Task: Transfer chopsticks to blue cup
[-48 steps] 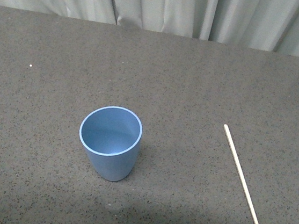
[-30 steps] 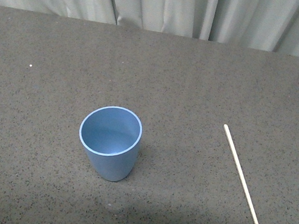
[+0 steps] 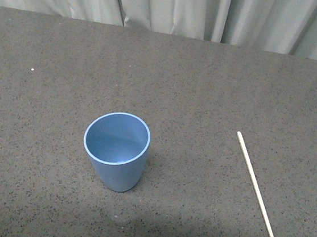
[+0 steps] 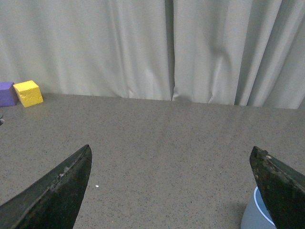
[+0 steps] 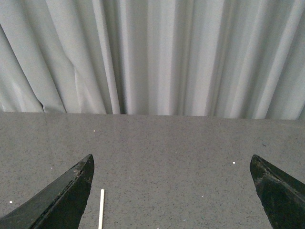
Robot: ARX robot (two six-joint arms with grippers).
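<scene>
The blue cup (image 3: 116,150) stands upright and empty on the dark speckled table, left of centre in the front view. The chopstick (image 3: 259,198), thin and pale, lies flat at the right, running from mid-table toward the near edge. Neither arm shows in the front view. My left gripper (image 4: 171,164) is open and empty above the table, with the cup's rim (image 4: 255,214) peeking beside one finger. My right gripper (image 5: 171,167) is open and empty, with the chopstick's end (image 5: 101,210) just inside one finger.
A grey curtain (image 3: 171,8) hangs along the table's far edge. A yellow block (image 4: 28,93) and a purple block (image 4: 6,93) sit by the curtain in the left wrist view. The table (image 3: 207,90) is dark grey and speckled.
</scene>
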